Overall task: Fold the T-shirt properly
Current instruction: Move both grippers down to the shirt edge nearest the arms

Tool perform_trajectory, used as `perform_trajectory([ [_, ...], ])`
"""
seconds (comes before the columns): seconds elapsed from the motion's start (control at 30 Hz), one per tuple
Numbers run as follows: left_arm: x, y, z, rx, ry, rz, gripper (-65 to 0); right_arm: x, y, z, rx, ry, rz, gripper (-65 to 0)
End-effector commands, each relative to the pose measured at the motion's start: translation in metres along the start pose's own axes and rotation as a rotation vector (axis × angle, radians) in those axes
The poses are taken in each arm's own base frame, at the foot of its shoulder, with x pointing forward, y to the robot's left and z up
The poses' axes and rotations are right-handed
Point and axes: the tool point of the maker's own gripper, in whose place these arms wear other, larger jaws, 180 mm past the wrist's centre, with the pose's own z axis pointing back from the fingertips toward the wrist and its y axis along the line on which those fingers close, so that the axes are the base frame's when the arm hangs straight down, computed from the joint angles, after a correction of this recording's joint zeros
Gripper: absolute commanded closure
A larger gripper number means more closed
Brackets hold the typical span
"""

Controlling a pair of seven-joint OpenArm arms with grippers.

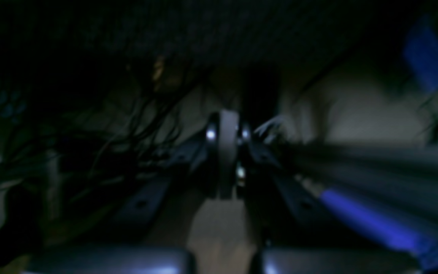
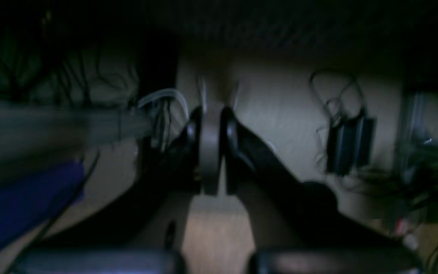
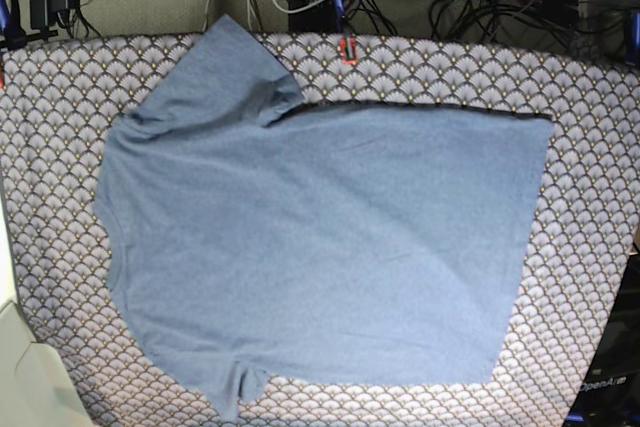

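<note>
Both wrist views dark and badly blurred. Left claw (image 1: 226,152) and right claw (image 2: 211,148): each shows two dark fingers either side of a pale strip, and they are closed. Each points at a dim floor with cables; no cloth near either. A bit of each claw shows at the top edge of the base view. T-shirt (image 3: 320,247) lies spread plain side up on the scallop-patterned table (image 3: 590,97), well apart from both claws.
</note>
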Motion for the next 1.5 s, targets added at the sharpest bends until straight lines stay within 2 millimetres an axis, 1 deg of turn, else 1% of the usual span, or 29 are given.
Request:
perform_trajectory([
  [0.0, 0.010, 0.005, 0.009, 0.005, -0.026, 0.003, -0.4, 0.011, 0.001, 0.011, 0.009, -0.039, 0.006, 0.0],
  [0.07, 0.029, 0.010, 0.015, 0.000, -0.066, 0.019, -0.4, 0.036, -0.002, 0.021, 0.017, -0.097, 0.028, 0.0],
  [0.1, 0.037, 0.012, 0.018, -0.007, -0.080, 0.024, -0.4, 0.049, -0.002, 0.026, 0.021, -0.129, 0.035, 0.0],
  [0.17, 0.049, 0.014, 0.024, -0.019, -0.102, 0.036, -0.4, 0.070, -0.002, 0.035, 0.027, -0.179, 0.042, 0.0],
  [0.2, 0.056, 0.015, 0.027, -0.023, -0.115, 0.045, -0.4, 0.078, -0.001, 0.037, 0.028, -0.202, 0.043, 0.0],
  [0.27, 0.067, 0.017, 0.031, -0.030, -0.136, 0.069, -0.5, 0.085, -0.008, 0.036, 0.010, -0.222, 0.049, 0.0],
  [0.33, 0.075, 0.028, 0.031, -0.019, -0.153, 0.087, -0.7, 0.095, -0.013, 0.030, -0.006, -0.251, 0.051, 0.0],
  [0.4, 0.082, 0.040, 0.030, 0.002, -0.172, 0.107, -3.8, 0.106, -0.017, 0.025, -0.018, -0.280, 0.055, -3.8],
  [0.47, 0.097, 0.054, 0.026, 0.030, -0.217, 0.137, -11.3, 0.119, -0.026, 0.020, -0.044, -0.321, 0.059, -9.8],
  [0.5, 0.104, 0.060, 0.025, 0.043, -0.241, 0.151, -15.8, 0.129, -0.028, 0.016, -0.051, -0.349, 0.059, -12.9],
  [0.57, 0.118, 0.072, 0.021, 0.066, -0.281, 0.166, -21.9, 0.144, -0.029, 0.011, -0.056, -0.391, 0.058, -17.9],
  [0.6, 0.123, 0.076, 0.018, 0.071, -0.285, 0.174, -23.5, 0.153, -0.030, 0.008, -0.059, -0.414, 0.059, -20.1],
  [0.7, 0.142, 0.085, 0.005, 0.080, -0.307, 0.203, -23.5, 0.169, -0.034, -0.002, -0.072, -0.453, 0.052, -24.3],
  [0.8, 0.156, 0.091, -0.007, 0.081, -0.293, 0.224, -23.7, 0.174, -0.035, -0.015, -0.073, -0.416, 0.042, -26.5],
  [0.87, 0.161, 0.093, -0.013, 0.073, -0.274, 0.247, -23.7, 0.180, -0.029, -0.025, -0.036, -0.396, 0.035, -27.5],
  [0.93, 0.165, 0.098, -0.016, 0.081, -0.265, 0.285, -23.7, 0.183, -0.021, -0.032, 0.025, -0.369, -0.007, -28.1],
  [1.07, 0.168, 0.114, -0.015, 0.129, -0.254, 0.345, -23.8, 0.185, -0.028, -0.044, 0.068, -0.301, -0.121, -28.7],
  [1.1, 0.168, 0.119, -0.015, 0.144, -0.250, 0.355, -23.8, 0.184, -0.032, -0.046, 0.069, -0.290, -0.155, -28.7],
  [1.27, 0.171, 0.133, -0.015, 0.178, -0.226, 0.391, -23.8, 0.178, -0.030, -0.056, 0.124, -0.266, -0.269, -28.7],
  [1.4, 0.173, 0.140, -0.021, 0.186, -0.211, 0.409, -23.8, 0.165, -0.048, -0.073, 0.094, -0.234, -0.341, -28.7],
  [1.47, 0.173, 0.144, -0.021, 0.193, -0.211, 0.417, -23.8, 0.161, -0.050, -0.079, 0.116, -0.226, -0.336, -28.7],
])
